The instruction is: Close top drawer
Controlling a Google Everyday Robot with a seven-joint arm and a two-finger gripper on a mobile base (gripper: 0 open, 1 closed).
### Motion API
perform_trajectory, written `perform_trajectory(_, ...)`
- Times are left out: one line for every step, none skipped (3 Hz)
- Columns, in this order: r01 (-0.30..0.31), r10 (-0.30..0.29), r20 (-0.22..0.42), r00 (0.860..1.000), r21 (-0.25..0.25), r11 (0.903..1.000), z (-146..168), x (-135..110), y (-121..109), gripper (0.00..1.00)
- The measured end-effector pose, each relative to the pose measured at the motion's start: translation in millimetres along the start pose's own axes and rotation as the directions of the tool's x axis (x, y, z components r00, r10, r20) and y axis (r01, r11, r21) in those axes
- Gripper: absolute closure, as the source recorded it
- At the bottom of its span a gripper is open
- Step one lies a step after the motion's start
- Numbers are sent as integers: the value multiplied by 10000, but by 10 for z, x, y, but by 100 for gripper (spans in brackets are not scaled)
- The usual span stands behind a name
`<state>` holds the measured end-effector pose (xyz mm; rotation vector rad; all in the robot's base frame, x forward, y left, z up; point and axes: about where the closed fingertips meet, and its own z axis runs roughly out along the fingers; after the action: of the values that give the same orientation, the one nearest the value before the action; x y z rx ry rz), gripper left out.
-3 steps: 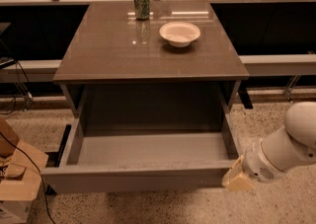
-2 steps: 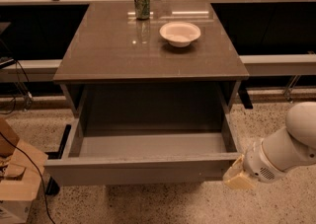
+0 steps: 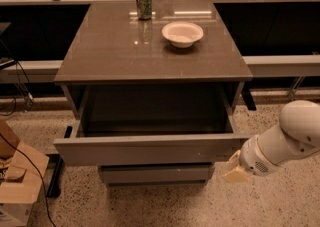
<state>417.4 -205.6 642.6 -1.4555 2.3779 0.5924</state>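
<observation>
Single camera view, looking down at the front of a cabinet with a brown-grey countertop (image 3: 115,56). The top drawer (image 3: 150,148) stands open: its plain flat front sits well forward of the counter edge, roughly level, with both side walls visible running back under the top; the interior is mostly in shadow. Below it, a shorter drawer front (image 3: 155,173) sits further back than the open one. The white arm (image 3: 287,138) enters from the right, low, angled down and left toward the cabinet. The gripper (image 3: 234,172), a tan tip at the end of the arm, is at the right-hand lower corner of the top drawer's front, on the outer face side, just beside it; actual contact cannot be confirmed from this angle. Its degree of opening cannot be told, and it is seen carrying nothing. On the countertop: a green can (image 3: 144,3) upright near the back edge, and a white bowl (image 3: 182,33) to its right and slightly nearer the camera, the two apart. Speckled floor (image 3: 165,206) underneath. A cardboard box (image 3: 20,186) is at lower left, with a dark cable (image 3: 30,158) trailing across it.
</observation>
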Motion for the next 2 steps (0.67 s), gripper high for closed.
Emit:
perform_trajectory(-232,218,255,9994,531,9983,-28,56,16,100)
perform_trajectory(77,-199,827,9964,1455,9893,-59,-41,-138,100)
